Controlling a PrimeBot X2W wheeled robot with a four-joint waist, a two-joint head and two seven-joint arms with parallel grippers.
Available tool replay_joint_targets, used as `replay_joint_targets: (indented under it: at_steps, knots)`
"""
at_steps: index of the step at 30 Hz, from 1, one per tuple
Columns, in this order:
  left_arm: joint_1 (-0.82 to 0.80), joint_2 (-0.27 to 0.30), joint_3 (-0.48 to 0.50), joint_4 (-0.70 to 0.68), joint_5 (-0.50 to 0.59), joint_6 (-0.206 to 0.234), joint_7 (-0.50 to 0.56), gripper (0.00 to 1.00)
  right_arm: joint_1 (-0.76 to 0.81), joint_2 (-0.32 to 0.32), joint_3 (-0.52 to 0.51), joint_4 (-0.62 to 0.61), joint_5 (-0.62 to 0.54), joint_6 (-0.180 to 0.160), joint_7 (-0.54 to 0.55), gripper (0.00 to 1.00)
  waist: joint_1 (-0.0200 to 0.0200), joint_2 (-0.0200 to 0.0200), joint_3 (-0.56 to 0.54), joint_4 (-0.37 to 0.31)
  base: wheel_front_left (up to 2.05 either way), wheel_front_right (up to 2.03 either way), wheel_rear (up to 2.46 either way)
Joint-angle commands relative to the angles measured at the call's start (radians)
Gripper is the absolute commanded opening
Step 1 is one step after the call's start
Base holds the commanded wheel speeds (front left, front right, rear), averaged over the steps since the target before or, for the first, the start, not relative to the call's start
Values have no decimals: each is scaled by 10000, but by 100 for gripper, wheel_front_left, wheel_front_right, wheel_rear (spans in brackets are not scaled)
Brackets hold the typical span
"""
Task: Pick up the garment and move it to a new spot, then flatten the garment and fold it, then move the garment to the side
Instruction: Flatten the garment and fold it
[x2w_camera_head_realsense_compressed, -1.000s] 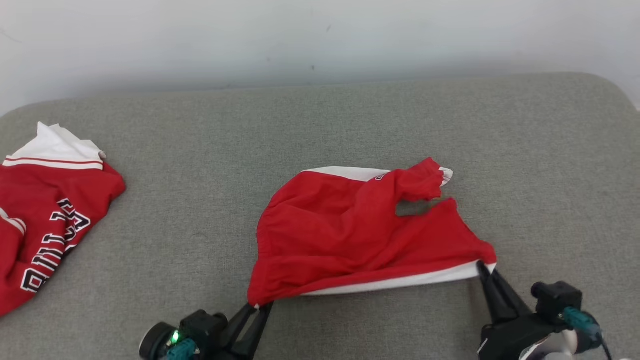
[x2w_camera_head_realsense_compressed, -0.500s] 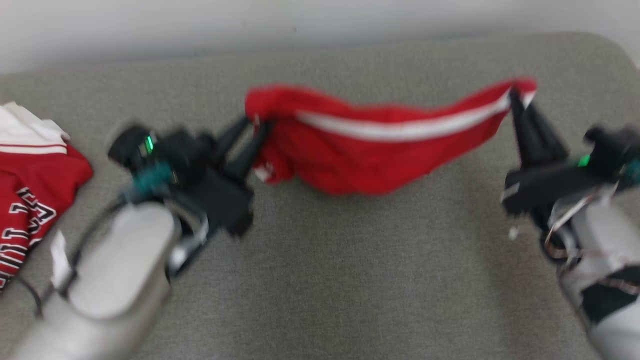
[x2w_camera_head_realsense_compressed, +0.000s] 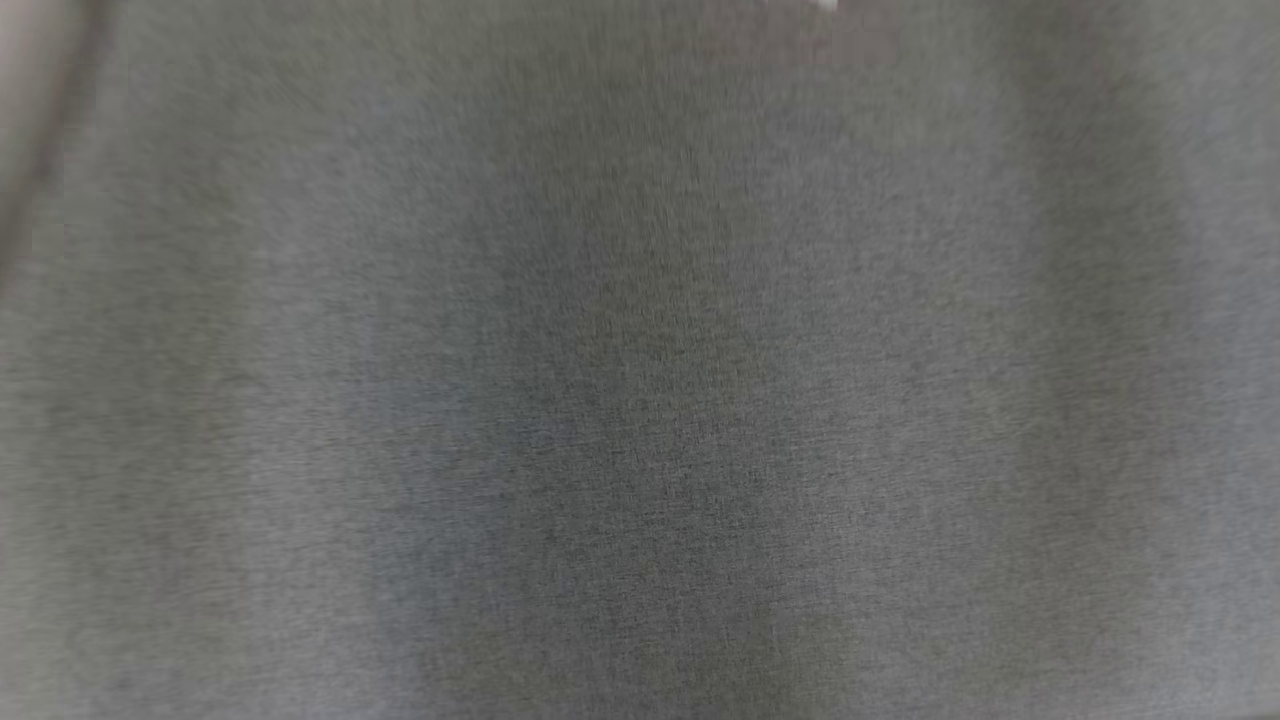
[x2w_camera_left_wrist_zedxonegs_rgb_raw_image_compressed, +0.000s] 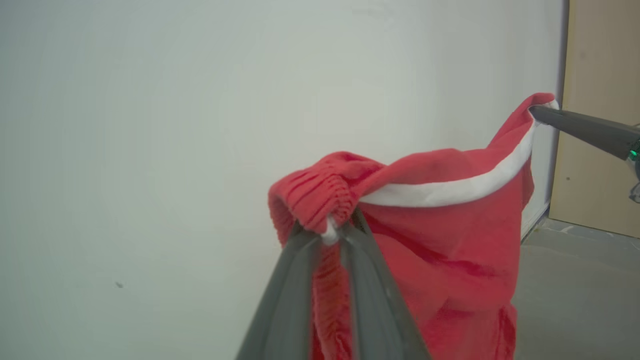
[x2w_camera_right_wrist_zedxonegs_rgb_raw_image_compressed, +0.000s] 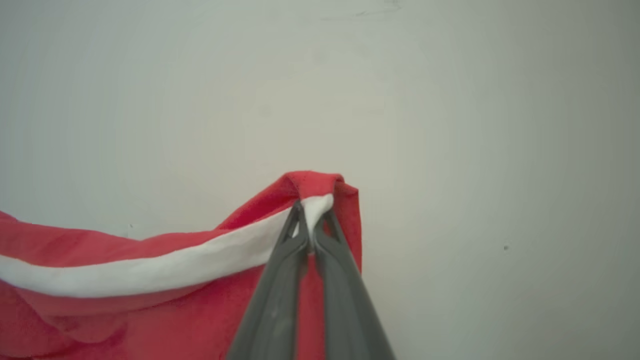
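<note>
Garment (x2w_camera_left_wrist_zedxonegs_rgb_raw_image_compressed: 450, 235) hangs stretched in air: L jaws clamped on ribbed corner (x2w_camera_left_wrist_zedxonegs_rgb_raw_image_compressed: 320, 200), R jaws clamped on white-trim corner (x2w_camera_right_wrist_zedxonegs_rgb_raw_image_compressed: 319, 202), prob so it spreads for laying flat.

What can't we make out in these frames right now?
- Head view: motion-blurred; grey surface a smear, white scrap at top edge unidentifiable.
- Left wrist view: garment lower part cut off by bottom edge; left hand covers the pinched part.
- Right wrist view: garment runs off left and bottom edges; right hand covers its grip point.
</note>
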Motion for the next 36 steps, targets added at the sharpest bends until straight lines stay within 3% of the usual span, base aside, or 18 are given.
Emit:
replay_joint_targets:
  at_steps: [1,4,8,17,27,31,36]
  knots:
    - [-486,12,25,255,-161,31,20,0,-428,50,-8,231,-41,-25,30,0,-5,-3,1271,-279,0,0,0]
    - [-2122,-211,34,1320,-291,31,80,0,-2175,176,-37,1271,-187,-26,-21,0,-5,-3,1509,-419,0,0,0]
    - [-3323,-381,-83,2216,-355,31,-12,0,-3381,339,101,2224,-391,-26,-208,0,-5,-3,1714,-550,0,0,0]
    - [-3794,-624,-678,3289,-943,31,-472,0,-4105,592,636,3338,-307,-26,-727,0,-5,-3,2075,-602,0,0,0]
    - [-1981,-228,-1491,3021,-1532,31,-1352,0,-2642,284,1552,3082,562,-26,-1355,0,-5,-3,1970,-481,0,0,0]
    - [-306,31,-1487,2618,-1768,47,-1852,0,-1094,117,2115,2434,1074,-26,-1631,0,-5,-3,1482,-493,0,0,0]
    - [2310,255,-1392,1354,-1818,577,-2104,0,1352,-410,2595,1260,1566,-26,-1808,0,-5,-3,479,-431,0,0,0]
